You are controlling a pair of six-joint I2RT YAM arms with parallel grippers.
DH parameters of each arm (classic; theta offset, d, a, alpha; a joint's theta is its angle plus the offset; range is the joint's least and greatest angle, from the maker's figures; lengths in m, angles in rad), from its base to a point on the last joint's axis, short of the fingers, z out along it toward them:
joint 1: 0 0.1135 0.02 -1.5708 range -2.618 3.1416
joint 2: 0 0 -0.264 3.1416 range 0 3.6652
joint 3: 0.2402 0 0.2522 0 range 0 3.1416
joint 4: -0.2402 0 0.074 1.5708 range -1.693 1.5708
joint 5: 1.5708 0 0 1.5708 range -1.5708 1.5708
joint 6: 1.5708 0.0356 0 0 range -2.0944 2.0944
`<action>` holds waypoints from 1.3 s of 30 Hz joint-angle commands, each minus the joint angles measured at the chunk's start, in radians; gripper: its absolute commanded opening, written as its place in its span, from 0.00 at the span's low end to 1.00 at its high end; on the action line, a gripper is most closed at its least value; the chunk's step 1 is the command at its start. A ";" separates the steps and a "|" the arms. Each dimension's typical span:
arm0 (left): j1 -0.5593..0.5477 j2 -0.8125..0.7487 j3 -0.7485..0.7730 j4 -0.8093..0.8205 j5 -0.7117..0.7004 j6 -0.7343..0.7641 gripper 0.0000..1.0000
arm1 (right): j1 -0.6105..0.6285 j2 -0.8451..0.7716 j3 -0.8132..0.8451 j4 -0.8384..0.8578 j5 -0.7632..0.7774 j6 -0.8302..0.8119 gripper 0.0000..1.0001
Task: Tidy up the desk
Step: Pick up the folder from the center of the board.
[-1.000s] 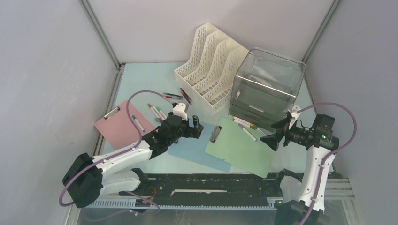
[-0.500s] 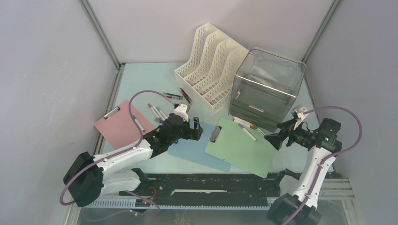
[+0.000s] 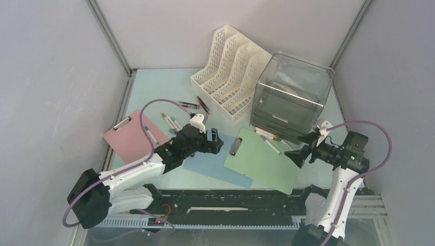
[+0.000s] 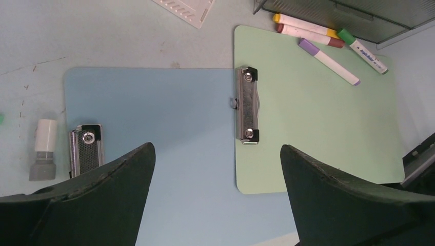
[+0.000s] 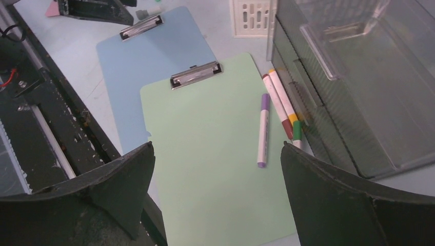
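Observation:
The desk (image 3: 154, 87) is a pale mint-blue tabletop. On it lie a blue clipboard (image 3: 213, 161), a green clipboard (image 3: 261, 161) overlapping its right edge, and a pink clipboard (image 3: 131, 138) at the left. My left gripper (image 3: 217, 142) hovers open over the blue clipboard (image 4: 154, 113), near its clip end, holding nothing. My right gripper (image 3: 297, 147) hangs open and empty above the green clipboard (image 5: 215, 154), at its right side. A purple-capped marker (image 5: 263, 130) lies on the green board.
A white file organizer (image 3: 231, 72) lies at the back middle, with a grey see-through drawer unit (image 3: 292, 97) to its right. Two or three markers (image 5: 282, 105) rest against the drawer's base. Several loose markers (image 3: 172, 122) are scattered between the pink board and the organizer.
The right arm swung slightly out to the right and came back, its gripper ending about where it started over the green clipboard. The left arm has barely moved. Both grippers stayed open.

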 commanded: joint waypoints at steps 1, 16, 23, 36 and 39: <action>-0.005 -0.022 0.050 0.044 0.006 -0.031 0.99 | 0.056 -0.027 0.001 0.041 -0.003 0.023 1.00; -0.080 0.324 0.280 -0.106 -0.076 -0.170 0.71 | 0.233 -0.020 0.006 0.139 0.163 0.176 1.00; -0.152 0.500 0.411 -0.214 -0.144 -0.137 0.54 | 0.275 -0.014 0.010 0.137 0.183 0.181 1.00; -0.178 0.631 0.528 -0.317 -0.174 -0.062 0.35 | 0.283 -0.023 0.010 0.139 0.197 0.183 1.00; -0.185 0.644 0.545 -0.338 -0.179 -0.057 0.33 | 0.290 -0.014 0.011 0.141 0.197 0.185 1.00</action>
